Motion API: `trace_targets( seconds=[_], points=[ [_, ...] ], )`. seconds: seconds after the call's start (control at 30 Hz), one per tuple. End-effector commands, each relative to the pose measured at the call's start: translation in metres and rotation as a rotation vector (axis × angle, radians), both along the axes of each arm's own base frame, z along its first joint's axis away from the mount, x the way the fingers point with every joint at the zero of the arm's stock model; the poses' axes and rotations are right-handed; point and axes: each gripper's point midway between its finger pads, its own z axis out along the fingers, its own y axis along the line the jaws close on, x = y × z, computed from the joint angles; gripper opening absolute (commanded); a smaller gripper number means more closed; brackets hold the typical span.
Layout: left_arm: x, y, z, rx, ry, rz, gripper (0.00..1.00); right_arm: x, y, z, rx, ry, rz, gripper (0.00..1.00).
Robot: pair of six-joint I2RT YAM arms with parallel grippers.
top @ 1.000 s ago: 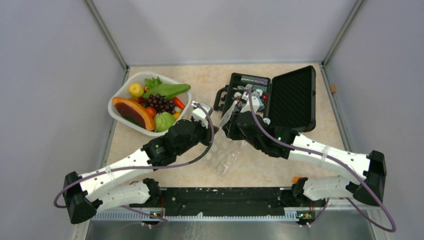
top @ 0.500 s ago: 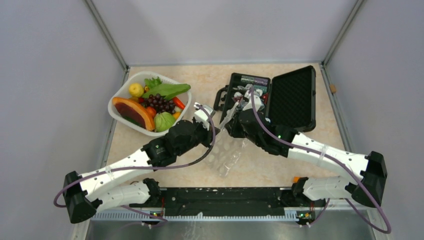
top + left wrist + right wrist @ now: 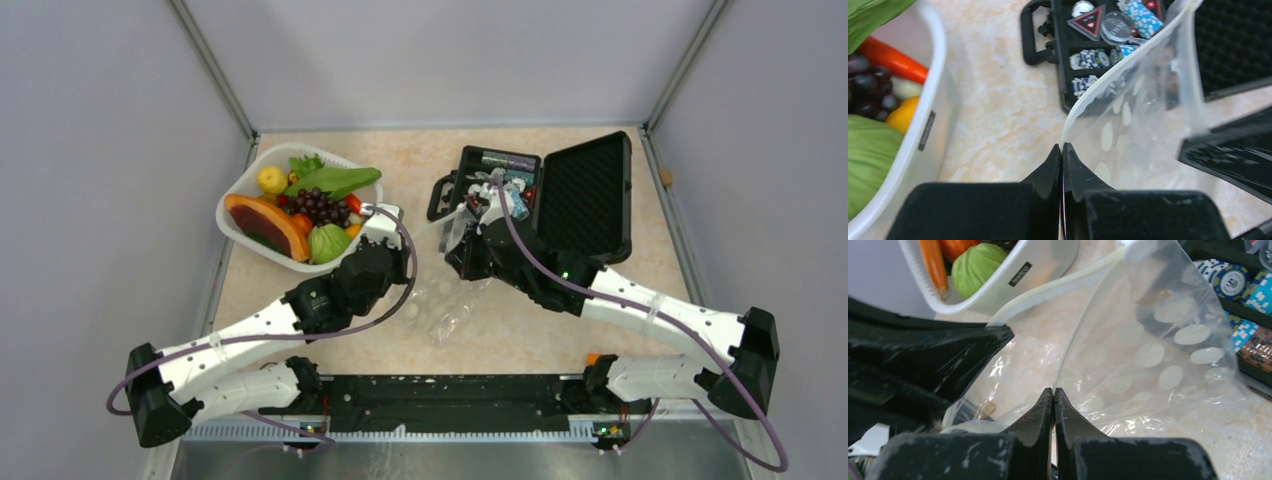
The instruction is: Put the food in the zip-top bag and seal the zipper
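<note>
Wrist views: left end effector [image 3: 1062,149] and right end effector [image 3: 1053,391] each pinched tight on rim of bag [image 3: 1158,340], bag between basket [image 3: 928,110] and case [image 3: 585,195]. I'd spread the mouth evenly, toward food [image 3: 318,205] in basket.

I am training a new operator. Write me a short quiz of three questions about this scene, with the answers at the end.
1. True or false: the food is already inside the bag.
2. Choose one. What do the left gripper and the right gripper each clamp? A) a lemon B) an edge of the bag's mouth C) nothing
3. Fill the gap: the lid of the case is ____ (open or shut).

Key
1. False. The food lies in the basket.
2. B.
3. Open.
</note>
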Motion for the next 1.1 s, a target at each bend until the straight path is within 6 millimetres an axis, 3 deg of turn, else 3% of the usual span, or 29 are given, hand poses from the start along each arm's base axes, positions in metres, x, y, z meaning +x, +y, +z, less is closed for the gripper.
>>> trace_targets(
  seconds=[0.0, 0.1, 0.23, 0.4, 0.5, 0.63, 0.73, 0.77, 0.83, 0.93, 1.0, 1.07],
  points=[
    [0.009, 0.029, 0.000, -0.033, 0.004, 0.188, 0.00, -0.010, 0.007, 0.048, 0.100, -0.104, 0.116, 0.00],
    [0.010, 0.034, 0.002, -0.040, 0.006, 0.214, 0.00, -0.009, 0.004, 0.064, 0.096, -0.147, 0.127, 0.00],
    [0.008, 0.026, 0.016, -0.101, -0.024, 0.170, 0.00, 0.002, -0.002, 0.082, 0.048, -0.215, 0.099, 0.00],
    [0.010, 0.021, 0.020, -0.138, -0.030, 0.164, 0.00, 0.025, -0.026, 0.069, -0.216, -0.200, -0.010, 0.00],
    [0.013, 0.013, 0.017, -0.156, -0.027, 0.152, 0.00, 0.034, -0.031, 0.074, -0.298, -0.243, -0.014, 0.00],
    [0.012, -0.013, 0.020, -0.226, -0.020, 0.066, 0.07, 0.039, -0.021, 0.084, -0.311, -0.322, 0.045, 0.00],
    [0.014, -0.025, 0.021, -0.251, -0.020, 0.035, 0.08, 0.039, -0.011, 0.062, -0.368, -0.286, 0.103, 0.00],
    [0.015, -0.026, 0.019, -0.242, -0.015, 0.035, 0.13, 0.041, -0.010, 0.051, -0.396, -0.256, 0.093, 0.00],
    [0.016, -0.024, 0.014, -0.231, -0.004, 0.043, 0.36, 0.042, -0.008, 0.035, -0.426, -0.223, 0.102, 0.00],
    [0.015, -0.019, 0.011, -0.227, -0.001, 0.048, 0.38, 0.044, -0.007, 0.023, -0.431, -0.201, 0.077, 0.00],
    [0.015, -0.015, 0.012, -0.227, -0.006, 0.041, 0.48, 0.045, -0.005, 0.021, -0.414, -0.200, 0.064, 0.00],
    [0.015, -0.010, 0.012, -0.219, -0.002, 0.045, 0.51, 0.046, -0.003, 0.019, -0.396, -0.197, 0.059, 0.00]
  ],
)
